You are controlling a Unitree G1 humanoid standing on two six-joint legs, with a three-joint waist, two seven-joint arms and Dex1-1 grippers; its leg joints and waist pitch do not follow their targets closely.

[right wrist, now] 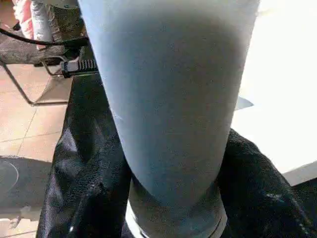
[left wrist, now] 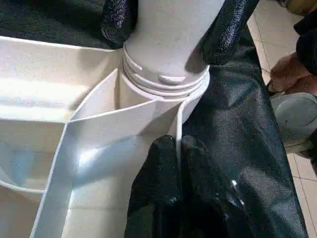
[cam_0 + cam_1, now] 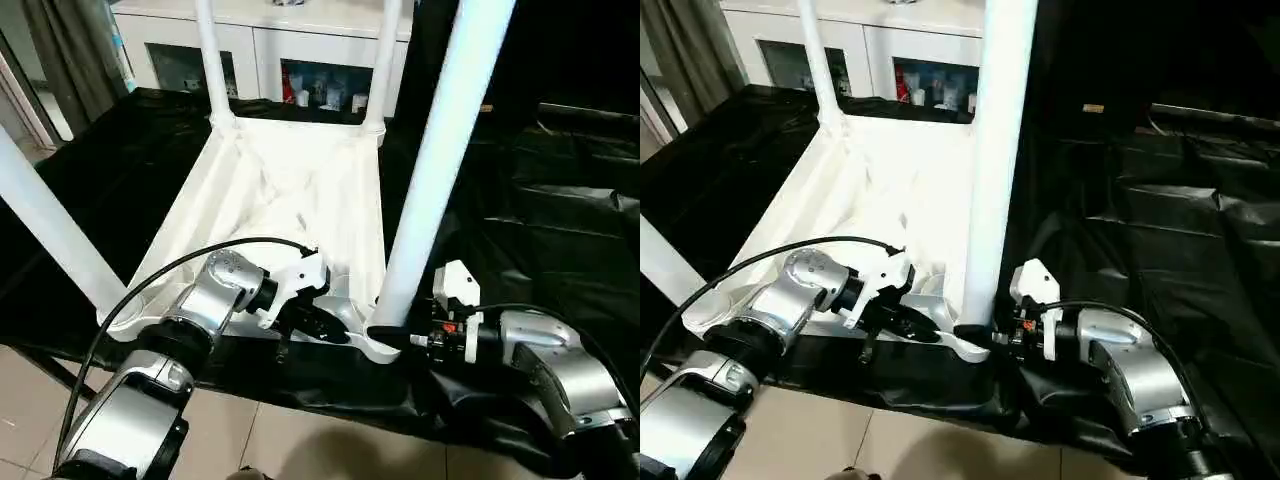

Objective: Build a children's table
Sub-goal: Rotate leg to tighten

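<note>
The children's table top (image 3: 290,190) is seen lying upside down on a counter draped in black sheeting (image 3: 560,200), ribbed underside upward. Three legs are already standing in their corner sockets: two at the far corners (image 3: 212,60), (image 3: 382,70) and one at the near left corner (image 3: 50,235). The fourth leg (image 3: 440,150) is held upright in the near right corner socket (image 2: 163,96), where threaded rings at its base are still exposed above the socket rim, so the seating of this last leg is judged to be the step in hand.

The right hand (image 3: 390,338) is closed around the base of that leg, one black finger on each side. The left hand (image 2: 179,163) is pinched shut on the thin edge wall of the top just beside the socket, steadying it.

The next move appears to call for the leg to be turned or pressed down until the rings are hidden, with the top kept braced.
</note>
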